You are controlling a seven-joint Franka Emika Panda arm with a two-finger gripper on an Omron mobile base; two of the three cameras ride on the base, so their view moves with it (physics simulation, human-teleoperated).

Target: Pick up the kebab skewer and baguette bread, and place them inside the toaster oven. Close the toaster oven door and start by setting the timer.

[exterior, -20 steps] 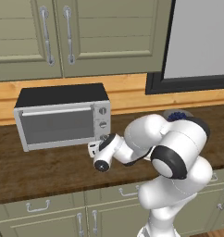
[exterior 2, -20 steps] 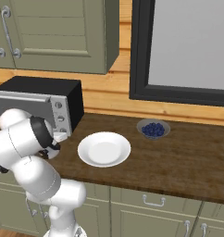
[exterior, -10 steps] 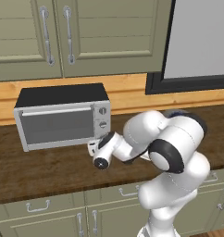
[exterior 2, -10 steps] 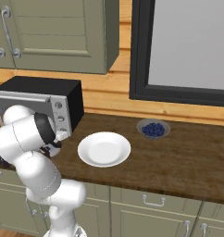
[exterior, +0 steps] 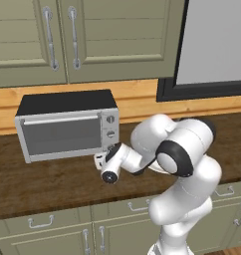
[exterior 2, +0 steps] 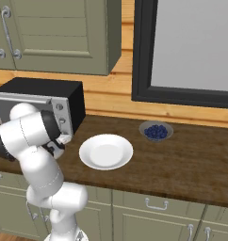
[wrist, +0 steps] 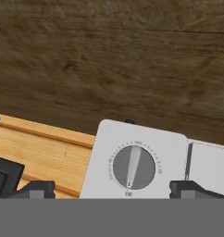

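Note:
The toaster oven [exterior: 62,128] stands on the wooden counter with its door [exterior: 60,135] shut. My gripper [exterior: 101,158] is open just in front of the lower knobs [exterior: 110,133] on the oven's right panel. In the hand view a grey knob [wrist: 133,167] on the panel [wrist: 137,139] sits between my spread fingertips [wrist: 35,187], untouched. From the right side my gripper [exterior 2: 64,140] is low beside the toaster oven [exterior 2: 45,101]. The kebab skewer and the baguette bread are out of view.
A white plate [exterior 2: 105,151] lies on the counter to the right of the oven. Farther right is a small bowl of blueberries [exterior 2: 156,131]. Wall cabinets [exterior: 67,40] hang above the oven, and a dark-framed window [exterior 2: 191,47] is at the right.
My jaws have stayed wide apart at the oven's knob panel. The arm has shifted slightly; the oven, plate and bowl stay put.

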